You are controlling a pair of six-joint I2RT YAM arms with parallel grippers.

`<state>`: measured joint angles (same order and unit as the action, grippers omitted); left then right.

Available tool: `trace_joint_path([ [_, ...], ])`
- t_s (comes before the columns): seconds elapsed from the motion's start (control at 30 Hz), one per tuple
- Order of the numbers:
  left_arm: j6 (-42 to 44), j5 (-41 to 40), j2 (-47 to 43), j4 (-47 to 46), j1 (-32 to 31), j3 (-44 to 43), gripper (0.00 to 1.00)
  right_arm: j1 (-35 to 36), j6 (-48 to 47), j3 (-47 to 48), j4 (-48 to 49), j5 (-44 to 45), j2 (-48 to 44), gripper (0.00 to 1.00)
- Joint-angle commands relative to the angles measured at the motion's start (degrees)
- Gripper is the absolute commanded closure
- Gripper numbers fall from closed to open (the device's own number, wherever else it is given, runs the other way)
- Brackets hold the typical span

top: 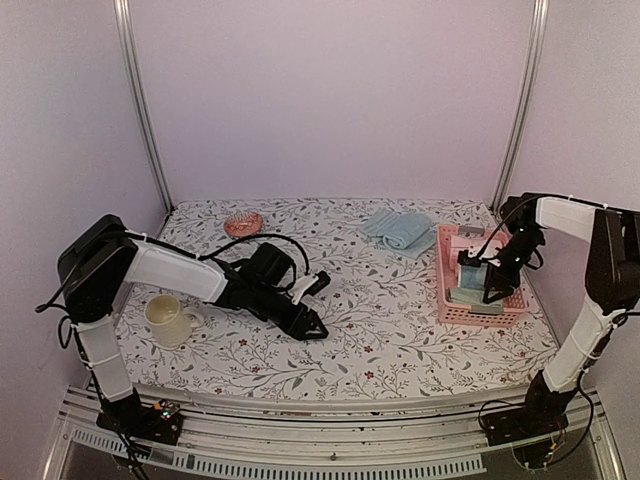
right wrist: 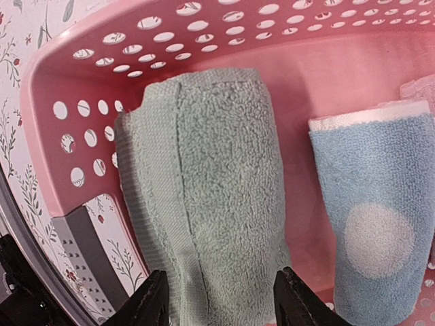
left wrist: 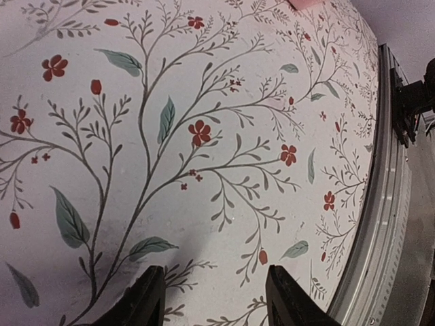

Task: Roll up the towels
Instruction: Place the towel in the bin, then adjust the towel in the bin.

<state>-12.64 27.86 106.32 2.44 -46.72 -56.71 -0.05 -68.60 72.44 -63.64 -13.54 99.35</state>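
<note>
Hovering over the pink basket (right wrist: 37,136) by the right edge of the table (top: 380,340), your right end effector (right wrist: 221,299) stands spread above the rolled sage green towel (right wrist: 217,183) lying inside. Your left end effector (left wrist: 214,299) is spread mid-table, gripping nothing. The light blue towel (top: 400,228) lies near the far edge.

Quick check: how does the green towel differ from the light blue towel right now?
The green towel is rolled into a tube; the light blue towel lies partly unrolled. The green one sits inside the pink basket, while the blue one lies on the table outside it. The right gripper hangs open over the green one; no gripper is near the blue one. Both are small soft towels.
</note>
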Motion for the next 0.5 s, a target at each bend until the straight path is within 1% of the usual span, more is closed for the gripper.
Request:
trace_joint_path([
  [0.0, 1.04, 0.86, 1.84, 0.29, -0.45, -1.60, 0.48, -0.01, 0.02, 0.73, -0.50, 1.37, -3.44, 0.45],
  [0.1, 1.06, 0.95, 1.96, 0.29, -0.46, -1.65, 0.48, 0.31, -0.35, -0.54, 1.42, 2.84, -5.47, 0.44],
  [0.2, 1.04, 0.94, 2.24, 0.28, -0.48, -1.86, 0.48, 2.02, -1.36, -3.95, 4.70, 4.73, -6.97, 0.45],
  [0.33, 0.83, 1.31, 2.49, 0.20, -0.45, -2.10, 0.48, 4.09, -1.80, -7.22, 7.58, 6.64, -6.19, 0.44],
  [0.47, 0.90, 0.86, 1.88, 0.52, -0.43, -1.60, 0.48, 4.83, -2.38, -8.43, 9.28, 7.00, -4.99, 0.44],
])
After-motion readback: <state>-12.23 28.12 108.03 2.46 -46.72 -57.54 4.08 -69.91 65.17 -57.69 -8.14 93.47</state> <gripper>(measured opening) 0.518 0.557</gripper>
